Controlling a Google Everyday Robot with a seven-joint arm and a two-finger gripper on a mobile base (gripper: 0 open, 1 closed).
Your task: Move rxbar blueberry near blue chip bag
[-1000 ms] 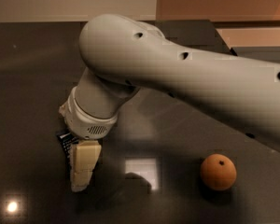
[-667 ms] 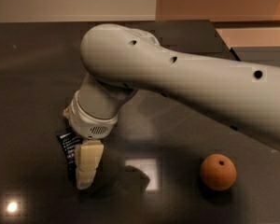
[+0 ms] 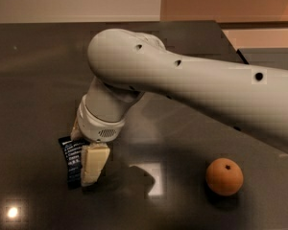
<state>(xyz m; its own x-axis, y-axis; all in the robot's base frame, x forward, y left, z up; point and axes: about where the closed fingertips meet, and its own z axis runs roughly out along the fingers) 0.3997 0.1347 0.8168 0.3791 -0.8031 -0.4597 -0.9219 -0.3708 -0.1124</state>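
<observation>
— Entry one?
— Claw (image 3: 82, 176): a two-finger part at the end of a thick, smooth white arm (image 3: 182, 85). It is located low at the left, pointed down at the glossy dark grey tabletop (image 3: 38, 80). One cream finger (image 3: 95, 159) is seen at the front; the other is hidden.

— Condition of the claw?
— It is recorded as partly open and closing on entry two.

— Entry two?
— Rxbar blueberry (image 3: 73, 161): a small flat rectangular dark navy bar wrapper with rows of white text lines. It lies flat on the tabletop between the claw's fingers, not yet held.

— Entry three?
— Orange (image 3: 224, 177): a round, dull orange fruit with a dark stem dimple. It is set on the tabletop at the lower right, well apart from the claw, under the arm's span.

— Surface notes?
— Two pale light reflections are noted on the tabletop, one between claw and orange and one at the lower left corner.
</observation>
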